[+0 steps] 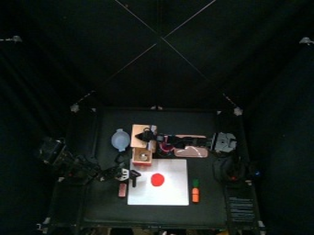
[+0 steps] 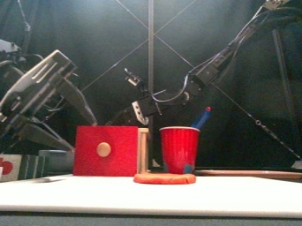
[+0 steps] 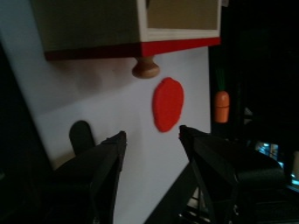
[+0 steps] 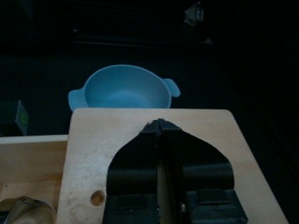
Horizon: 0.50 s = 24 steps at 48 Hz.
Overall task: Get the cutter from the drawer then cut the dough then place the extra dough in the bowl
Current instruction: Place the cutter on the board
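Note:
The pale wooden box (image 1: 143,136) stands at the back of the white board (image 1: 172,193). Its red drawer front (image 2: 104,151) and knob (image 3: 145,67) face the front, and the drawer is pulled out most of the way. A flat red dough disc (image 1: 159,180) lies on the board in front of the box. My left gripper (image 3: 152,149) hovers open above the board, short of the knob, with nothing in it. My right gripper (image 4: 160,128) is shut, its tips down on the box's top (image 4: 198,140). No cutter shows clearly.
A blue-grey bowl (image 4: 121,87) sits to the left of the box, off the board. A red cup (image 2: 181,148) holding a blue knife (image 2: 203,116) stands to the right of the box; the orange shape (image 3: 221,107) in the left wrist view is a toy carrot, just off the board's right edge.

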Motion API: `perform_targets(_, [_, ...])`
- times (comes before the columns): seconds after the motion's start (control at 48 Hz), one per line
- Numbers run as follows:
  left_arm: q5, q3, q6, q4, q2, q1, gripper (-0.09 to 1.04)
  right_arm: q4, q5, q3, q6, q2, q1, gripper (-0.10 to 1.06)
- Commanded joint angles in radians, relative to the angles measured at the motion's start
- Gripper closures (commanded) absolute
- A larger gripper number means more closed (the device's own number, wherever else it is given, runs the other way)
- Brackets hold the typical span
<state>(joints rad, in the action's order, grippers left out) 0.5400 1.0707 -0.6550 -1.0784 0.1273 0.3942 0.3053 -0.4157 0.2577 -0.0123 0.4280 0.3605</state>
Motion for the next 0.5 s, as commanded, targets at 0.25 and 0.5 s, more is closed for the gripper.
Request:
perform_targets(0.25, [0.264,0.084,0.133,0.218,0.245,-0.011,0.08,-0.075,0.146,-0.002,0.002,-0.161,-0.098,0.94])
perform_targets(0.5, [0.459,0.186,0.337,0.515,0.356,-0.127,0.08,-0.081,0.256,0.051,-0.002,-0.241,-0.173,0.75])
